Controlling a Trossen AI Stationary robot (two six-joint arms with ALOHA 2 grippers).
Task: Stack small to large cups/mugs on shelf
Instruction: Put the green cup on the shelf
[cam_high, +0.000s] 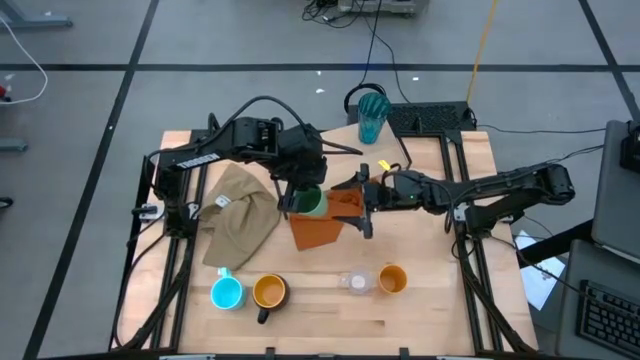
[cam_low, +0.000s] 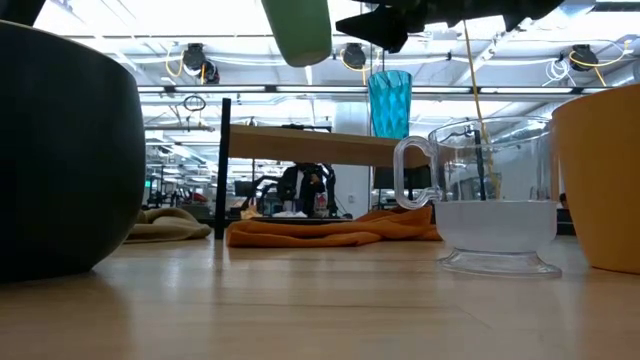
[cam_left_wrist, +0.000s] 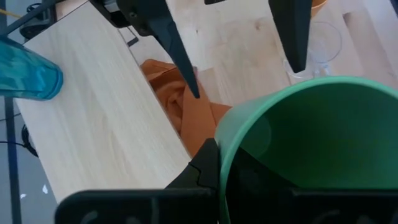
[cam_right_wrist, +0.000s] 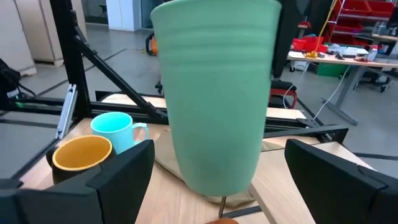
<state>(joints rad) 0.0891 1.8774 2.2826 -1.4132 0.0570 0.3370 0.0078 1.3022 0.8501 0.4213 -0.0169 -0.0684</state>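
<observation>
A green cup (cam_high: 312, 203) hangs above the table's middle, over an orange cloth (cam_high: 320, 228), with my left gripper (cam_high: 300, 195) shut on it. My right gripper (cam_right_wrist: 224, 180) is open and level. Its fingers (cam_right_wrist: 118, 177) stop just to the right of the cup without touching it. The teal ribbed tumbler (cam_low: 390, 100) stands upright on the plywood shelf (cam_left_wrist: 93, 112), at its far end. Along the near edge stand the blue mug (cam_high: 227, 293), the black mug with a yellow inside (cam_high: 269, 291), the clear glass (cam_high: 355, 283) and the orange cup (cam_high: 392, 279). My left gripper holds the green cup by its rim (cam_left_wrist: 227, 143), on the side toward the table's left. One finger (cam_left_wrist: 205, 168) is outside the wall and a dark one appears inside. The fingers slant down from the left. The cup hangs upright, mouth up, clear of table and shelf.
A beige cloth (cam_high: 240, 215) lies left of centre under the left arm. The orange cloth reaches under the shelf (cam_low: 330, 145), which stands on thin black legs (cam_low: 224, 170). Bare tabletop (cam_high: 320, 320) lies at the near edge.
</observation>
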